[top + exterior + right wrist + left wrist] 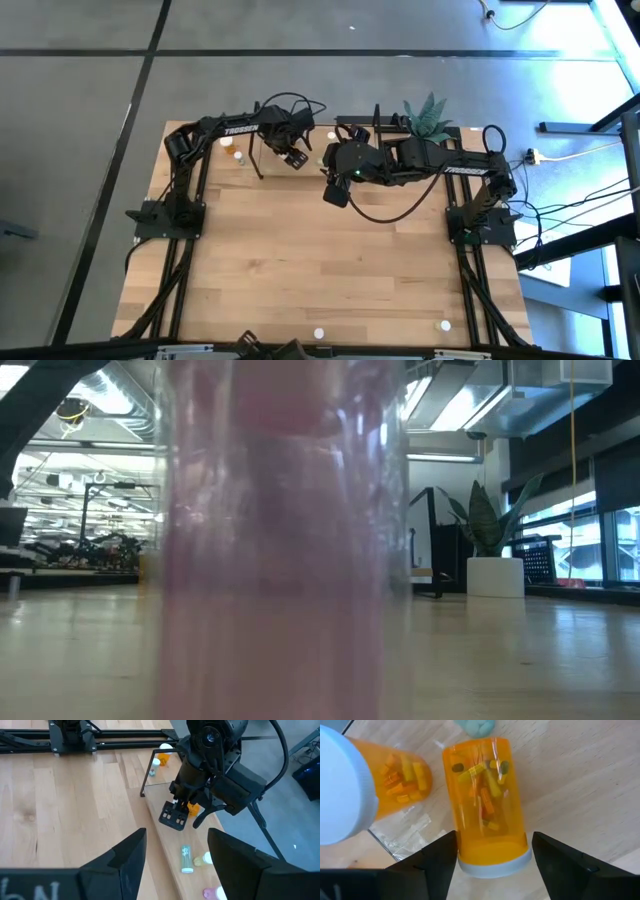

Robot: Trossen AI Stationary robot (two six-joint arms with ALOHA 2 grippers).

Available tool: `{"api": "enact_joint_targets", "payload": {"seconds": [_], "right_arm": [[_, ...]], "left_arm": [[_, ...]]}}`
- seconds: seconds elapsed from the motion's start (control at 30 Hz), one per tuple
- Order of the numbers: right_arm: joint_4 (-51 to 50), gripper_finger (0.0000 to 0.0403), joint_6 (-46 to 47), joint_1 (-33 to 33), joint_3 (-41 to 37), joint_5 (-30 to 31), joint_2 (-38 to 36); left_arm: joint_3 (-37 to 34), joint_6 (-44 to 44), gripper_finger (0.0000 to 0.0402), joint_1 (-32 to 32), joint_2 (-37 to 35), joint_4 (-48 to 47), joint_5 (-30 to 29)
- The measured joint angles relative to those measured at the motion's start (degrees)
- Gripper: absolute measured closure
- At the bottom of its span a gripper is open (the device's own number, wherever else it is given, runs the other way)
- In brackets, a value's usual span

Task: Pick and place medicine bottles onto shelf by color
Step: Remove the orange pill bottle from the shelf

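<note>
The left gripper [492, 865] hangs over the shelf [162, 827] at the table's far edge, fingers spread on either side of an orange bottle [487, 802] with a white cap — whether they touch it I cannot tell. A second orange bottle [402, 777] stands just beside it. The right gripper [175, 865] waits near, jaws apart and empty (a green bottle [186, 858] lies on the shelf beyond). A pinkish bottle [285, 540] fills the low view.
</note>
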Motion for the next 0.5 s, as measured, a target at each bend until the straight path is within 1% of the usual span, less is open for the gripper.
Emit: {"api": "enact_joint_targets", "payload": {"seconds": [0.27, 0.5], "right_arm": [[0.00, 0.0189, -0.02, 0.00, 0.00, -0.03, 0.00], [0.00, 0.0189, -0.02, 0.00, 0.00, -0.17, 0.00]], "left_arm": [[0.00, -1.11, 0.0209, 0.00, -0.07, -0.01, 1.39], [0.04, -1.96, 0.0214, -0.32, -0.11, -0.93, 2.14]]}}
